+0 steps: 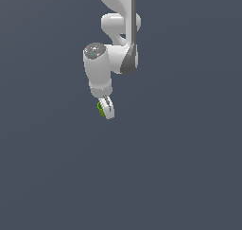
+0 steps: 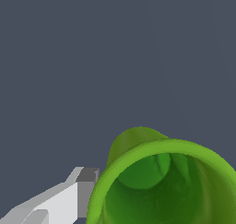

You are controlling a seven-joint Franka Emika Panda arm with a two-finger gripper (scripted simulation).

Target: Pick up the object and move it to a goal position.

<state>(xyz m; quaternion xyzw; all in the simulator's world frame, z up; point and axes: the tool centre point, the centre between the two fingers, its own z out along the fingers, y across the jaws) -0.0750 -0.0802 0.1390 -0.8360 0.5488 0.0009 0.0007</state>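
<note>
Nearest the wrist camera, the green cup (image 2: 166, 186) is filling the lower part of the picture, its open mouth facing the lens and its hollow inside showing plainly. One white finger (image 2: 69, 197) with a dark pad is pressing against the outside of the rim; the other finger is out of frame in this view. The tool (image 1: 107, 108) is therefore looking clenched on the cup, with the green body peeking out between its fingers in the exterior view.

Farther off, the white arm (image 1: 116, 49) is hanging down from the top of the exterior view, and the cup is sitting at its very tip, well clear of anything else. Behind everything a plain grey-blue ground (image 1: 189, 177) is spreading out; no counter edge and no goal marker are showing, so I cannot tell how high the cup is or how far the goal is lying.

In my judgement the carrying step is in hand. Doing it well is calling for a steady squeeze, since a thin curved rim can slip or twist, and for slow, smooth travel without sudden wrist turns.
</note>
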